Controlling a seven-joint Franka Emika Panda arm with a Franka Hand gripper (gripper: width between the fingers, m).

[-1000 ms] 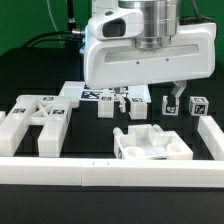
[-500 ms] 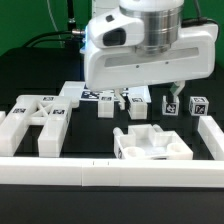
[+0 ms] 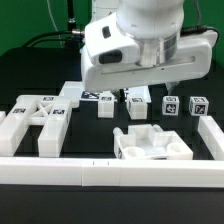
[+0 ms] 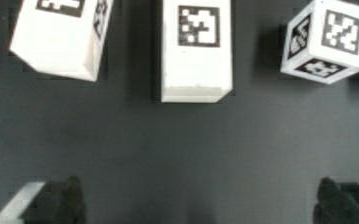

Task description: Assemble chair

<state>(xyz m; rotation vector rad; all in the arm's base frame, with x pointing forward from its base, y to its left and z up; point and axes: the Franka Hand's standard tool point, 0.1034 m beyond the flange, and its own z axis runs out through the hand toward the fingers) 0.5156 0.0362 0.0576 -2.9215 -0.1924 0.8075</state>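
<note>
Tilt is newly seen in the arm, whose claw (image 4: 202,205) is held fully spread and empty over the chair's posts (image 3: 137,100), the seat slab (image 3: 150,145) lying at their six o'clock in the exterior view, so a grasp is judged still pending.

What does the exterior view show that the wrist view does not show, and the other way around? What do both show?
Only the exterior view: the seat slab, the frame piece at the exterior view's left, and the front border rail. Only the wrist view: the gripper open, with nothing between its fingertips. Both: white tagged posts standing on the table.
</note>
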